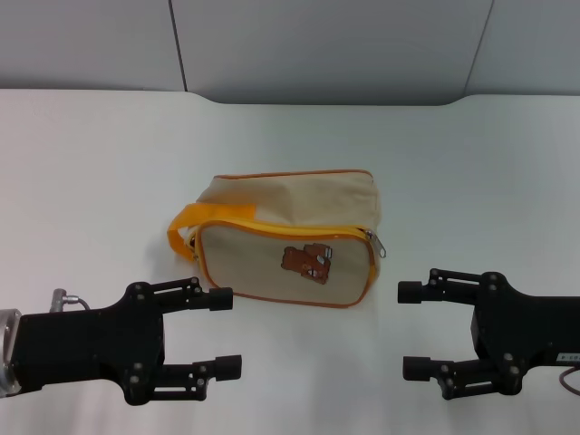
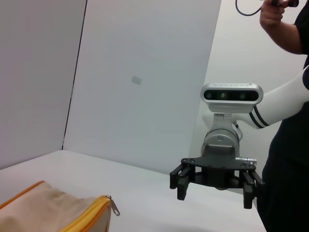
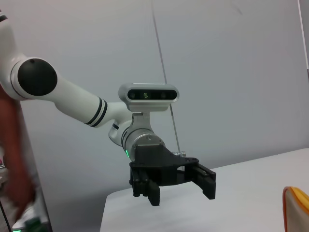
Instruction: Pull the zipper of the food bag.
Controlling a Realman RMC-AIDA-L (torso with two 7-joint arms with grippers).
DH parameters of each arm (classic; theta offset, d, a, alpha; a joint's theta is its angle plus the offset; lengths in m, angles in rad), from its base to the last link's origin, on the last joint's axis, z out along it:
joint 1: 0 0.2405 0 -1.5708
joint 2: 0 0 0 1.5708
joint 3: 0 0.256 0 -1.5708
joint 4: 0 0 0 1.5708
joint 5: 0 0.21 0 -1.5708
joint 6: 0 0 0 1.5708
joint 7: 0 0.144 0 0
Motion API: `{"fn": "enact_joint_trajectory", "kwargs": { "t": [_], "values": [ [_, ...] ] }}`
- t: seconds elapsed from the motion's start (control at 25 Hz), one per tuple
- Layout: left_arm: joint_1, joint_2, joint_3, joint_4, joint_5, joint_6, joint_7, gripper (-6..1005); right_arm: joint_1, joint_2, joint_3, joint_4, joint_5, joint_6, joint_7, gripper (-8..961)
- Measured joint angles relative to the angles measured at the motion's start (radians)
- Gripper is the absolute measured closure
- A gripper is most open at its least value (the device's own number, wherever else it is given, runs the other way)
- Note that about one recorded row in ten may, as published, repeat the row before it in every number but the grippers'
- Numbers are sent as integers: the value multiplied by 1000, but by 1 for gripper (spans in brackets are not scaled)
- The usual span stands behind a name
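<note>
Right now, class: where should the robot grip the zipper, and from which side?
Grip the silver pull tab hanging at the zipper's right end, probably with the open right gripper, nearest that side. The tab dangles free of the bag.

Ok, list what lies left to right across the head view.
Left pincer → orange loop handle → food bag → silver zipper pull tab → right pincer.

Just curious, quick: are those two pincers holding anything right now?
Left pincer: open, holding nothing.
Right pincer: open, holding nothing.
</note>
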Motion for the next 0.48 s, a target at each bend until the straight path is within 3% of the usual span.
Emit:
{"fn": "enact_joint_trajectory", "kwargs": {
  "t": [0.48],
  "values": [
    [1,0,0,0,0,-1,-2,223,3,0,0,0,-1,-1,-1,124]
  ]
}}
